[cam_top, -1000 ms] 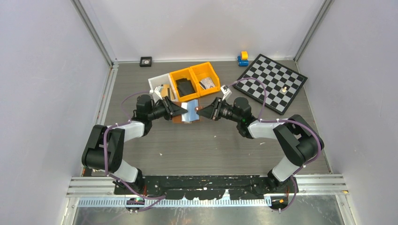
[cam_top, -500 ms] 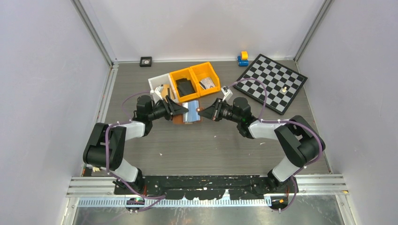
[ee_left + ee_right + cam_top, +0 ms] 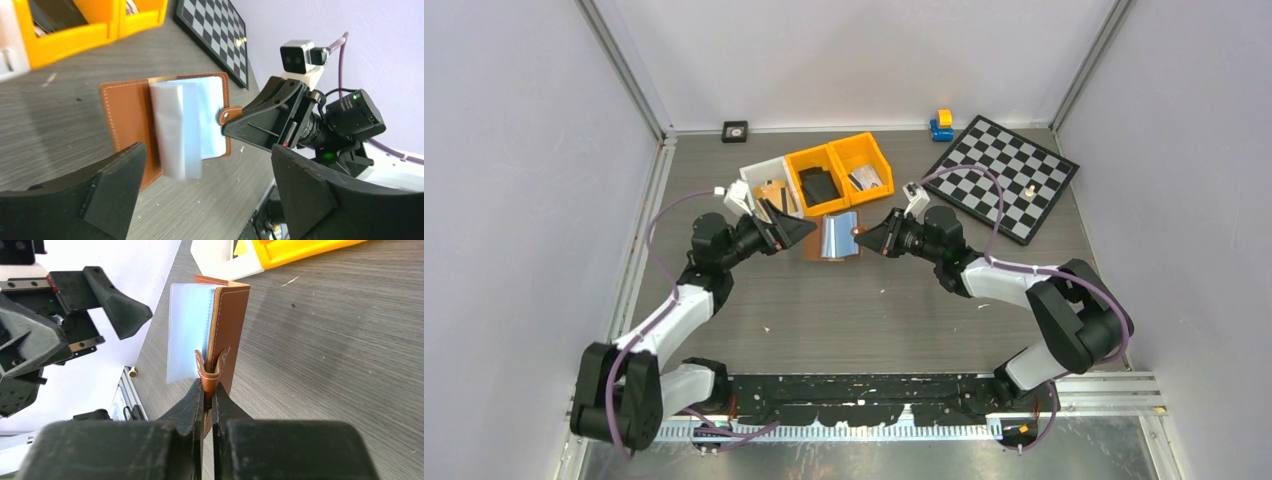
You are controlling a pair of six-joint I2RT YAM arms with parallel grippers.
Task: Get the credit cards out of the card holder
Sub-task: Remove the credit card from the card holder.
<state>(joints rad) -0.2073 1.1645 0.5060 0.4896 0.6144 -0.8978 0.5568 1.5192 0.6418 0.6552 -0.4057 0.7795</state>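
Observation:
The reddish-brown card holder point(image 3: 832, 243) is held open above the table, its brown cover point(image 3: 127, 107) flat and a sheaf of pale blue leaves point(image 3: 186, 131) lifted from it. I cannot tell the credit cards apart from these leaves. My right gripper point(image 3: 207, 386) is shut on the holder's snap strap point(image 3: 227, 116), at the holder's right edge point(image 3: 860, 232). My left gripper point(image 3: 208, 151) stands wide open, just left of the holder point(image 3: 800, 231) and apart from it, with nothing between its fingers. The right wrist view looks along the holder's edge point(image 3: 231, 325).
Two orange bins point(image 3: 839, 172) and a white bin point(image 3: 764, 186) stand right behind the holder; a black wallet-like object point(image 3: 817, 186) lies in one orange bin. A chessboard point(image 3: 1004, 176) is at the back right, with a small blue-yellow toy point(image 3: 941, 124) beside it.
My left gripper has opened wide, let go of the holder and drawn up and slightly to the left. The right gripper closed on the strap and stays there.

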